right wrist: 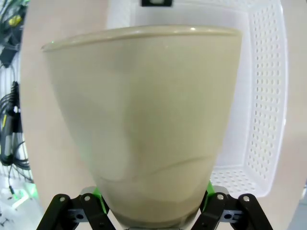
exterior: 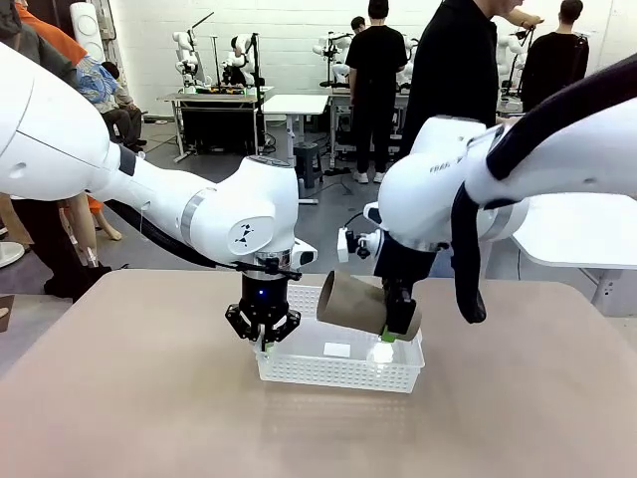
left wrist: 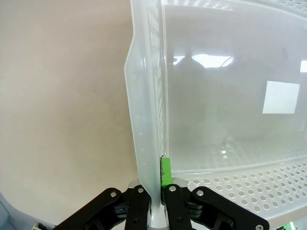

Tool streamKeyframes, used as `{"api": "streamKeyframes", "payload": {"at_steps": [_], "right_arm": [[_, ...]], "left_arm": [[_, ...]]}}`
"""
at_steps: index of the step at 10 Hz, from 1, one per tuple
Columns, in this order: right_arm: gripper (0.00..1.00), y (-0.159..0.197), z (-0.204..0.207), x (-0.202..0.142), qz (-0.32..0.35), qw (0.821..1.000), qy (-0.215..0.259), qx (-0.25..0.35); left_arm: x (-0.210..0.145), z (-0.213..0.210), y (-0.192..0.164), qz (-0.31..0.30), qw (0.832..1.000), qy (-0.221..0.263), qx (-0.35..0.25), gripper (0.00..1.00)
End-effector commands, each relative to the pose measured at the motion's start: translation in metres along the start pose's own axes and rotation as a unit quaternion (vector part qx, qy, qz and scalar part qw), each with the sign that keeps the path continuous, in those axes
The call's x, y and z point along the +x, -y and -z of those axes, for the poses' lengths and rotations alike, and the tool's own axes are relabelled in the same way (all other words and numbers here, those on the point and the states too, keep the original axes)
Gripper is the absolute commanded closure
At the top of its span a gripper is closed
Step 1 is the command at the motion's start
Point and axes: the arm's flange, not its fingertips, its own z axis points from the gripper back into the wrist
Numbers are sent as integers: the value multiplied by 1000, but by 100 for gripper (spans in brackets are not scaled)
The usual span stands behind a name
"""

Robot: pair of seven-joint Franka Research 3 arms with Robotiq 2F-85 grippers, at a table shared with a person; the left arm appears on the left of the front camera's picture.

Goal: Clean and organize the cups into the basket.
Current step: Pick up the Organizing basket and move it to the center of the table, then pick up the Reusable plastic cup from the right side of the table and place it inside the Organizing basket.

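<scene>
In the front view, the white mesh basket [exterior: 338, 382] sits on the tan counter [exterior: 149, 398], about midway between the left and right edges and nearer the far edge than the near one. The left tool [exterior: 264, 337] comes straight down onto the basket's left end, its fingers pressed together on that short wall. The right tool [exterior: 401, 325] hangs over the basket's right half and pinches a tan cup [exterior: 353, 301] by its narrow base. The cup lies almost on its side in the air above the basket, its wide mouth turned toward the left edge. A white label [exterior: 336, 350] shows on the basket floor, and a small pale thing [exterior: 380, 352] lies near it, too unclear to identify.

In the left wrist view, the left tool [left wrist: 156, 186] clamps the basket [left wrist: 144, 120] wall, one finger outside and the green pad [left wrist: 166, 172] inside. The bare counter [left wrist: 62, 96] lies on the outer side of the wall, and the label [left wrist: 280, 97] is on the floor inside.

In the right wrist view, the cup [right wrist: 144, 129] stands between the fingers of the right tool [right wrist: 153, 213], which grip the narrow base from both sides. Its rim points away from the camera. Behind it are the basket [right wrist: 268, 96] and the counter [right wrist: 67, 24].
</scene>
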Motion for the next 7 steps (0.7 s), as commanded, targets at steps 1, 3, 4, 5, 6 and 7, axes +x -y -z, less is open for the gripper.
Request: {"api": "streamKeyframes", "payload": {"at_steps": [1,3,4,5,6,7], "right_arm": [[21,3,9,6,21,1000,-18,-8],[21,3,15,1,21,1000,-10,-2],[21,5,17,-3,25,1000,0,-3],[21,7,19,-8,26,1000,7,0],[21,10,21,-13,30,999,11,-2],[21,12,22,-18,36,999,21,-1]], "left_arm": [[-1,4,1,6,1000,0,5,100],[-1,4,1,6,1000,0,5,100],[-1,4,1,6,1000,0,5,100],[-1,4,1,6,1000,0,5,100],[-1,4,1,6,1000,0,5,100],[-1,4,1,6,1000,0,5,100]]}}
